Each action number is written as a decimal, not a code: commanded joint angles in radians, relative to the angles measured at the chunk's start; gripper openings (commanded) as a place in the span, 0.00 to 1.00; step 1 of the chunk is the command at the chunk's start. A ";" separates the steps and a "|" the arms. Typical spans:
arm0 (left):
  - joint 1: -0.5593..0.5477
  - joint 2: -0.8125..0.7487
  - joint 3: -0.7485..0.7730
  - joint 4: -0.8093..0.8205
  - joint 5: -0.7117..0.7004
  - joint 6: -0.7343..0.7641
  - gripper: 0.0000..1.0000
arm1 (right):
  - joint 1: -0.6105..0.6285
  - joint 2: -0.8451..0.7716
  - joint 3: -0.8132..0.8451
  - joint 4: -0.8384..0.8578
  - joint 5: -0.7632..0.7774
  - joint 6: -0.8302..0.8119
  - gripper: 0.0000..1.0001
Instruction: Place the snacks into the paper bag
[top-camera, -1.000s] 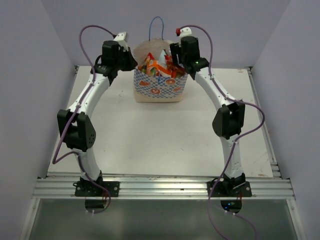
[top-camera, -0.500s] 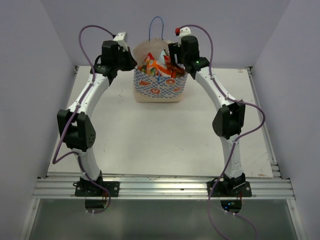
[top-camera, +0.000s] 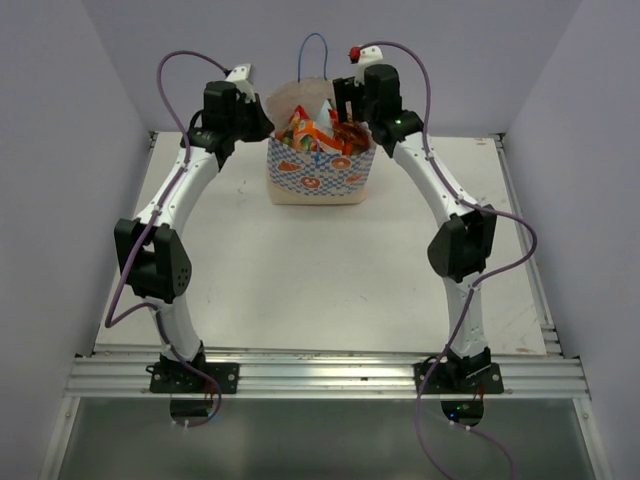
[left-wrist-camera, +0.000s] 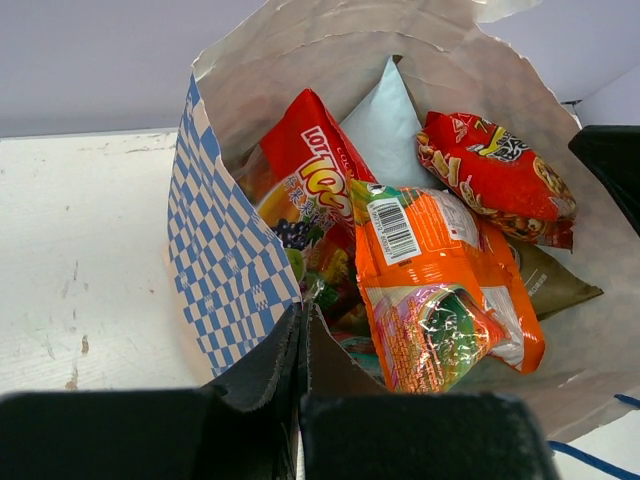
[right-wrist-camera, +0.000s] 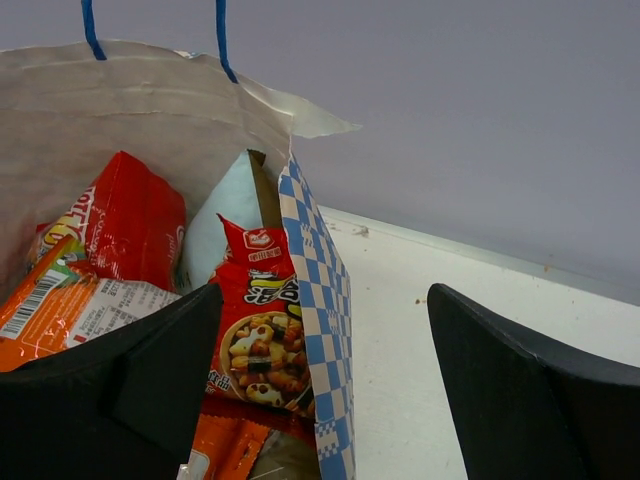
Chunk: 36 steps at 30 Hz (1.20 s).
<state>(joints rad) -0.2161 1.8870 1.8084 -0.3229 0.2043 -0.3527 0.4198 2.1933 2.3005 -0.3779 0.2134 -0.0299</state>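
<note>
The paper bag (top-camera: 318, 178) stands at the back middle of the table with the snacks (top-camera: 318, 130) piled inside it. In the left wrist view I see a red packet (left-wrist-camera: 312, 160), an orange packet (left-wrist-camera: 440, 290), a light blue one (left-wrist-camera: 385, 130), a red cracker packet (left-wrist-camera: 495, 175) and a brown one (left-wrist-camera: 552, 285). My left gripper (left-wrist-camera: 302, 320) is shut on the bag's left rim (left-wrist-camera: 225, 250). My right gripper (right-wrist-camera: 325, 295) is open astride the bag's right wall (right-wrist-camera: 322, 320), with one finger inside by the red cracker packet (right-wrist-camera: 258, 335) and the other outside.
The bag's blue cord handle (top-camera: 315, 50) sticks up against the purple back wall. The white table (top-camera: 320, 280) is bounded by side walls, with an aluminium rail (top-camera: 320, 375) along the near edge. Purple cables loop off both arms.
My right wrist has lifted a little above the bag's right side, its jaws staying wide. The left arm and the bag have not moved.
</note>
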 joint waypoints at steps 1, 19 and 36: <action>0.012 0.008 0.028 0.025 -0.028 -0.009 0.00 | -0.003 -0.069 -0.036 0.039 0.006 -0.016 0.88; 0.012 0.015 0.054 0.018 -0.037 0.031 0.00 | -0.049 -0.041 -0.154 0.014 -0.028 -0.001 0.18; -0.123 -0.299 -0.199 -0.022 -0.249 0.081 0.00 | 0.125 -0.403 -0.211 -0.243 0.178 -0.022 0.00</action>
<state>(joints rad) -0.2913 1.7199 1.6516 -0.3595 0.0177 -0.2916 0.4892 1.9606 2.0811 -0.6201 0.3069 -0.0387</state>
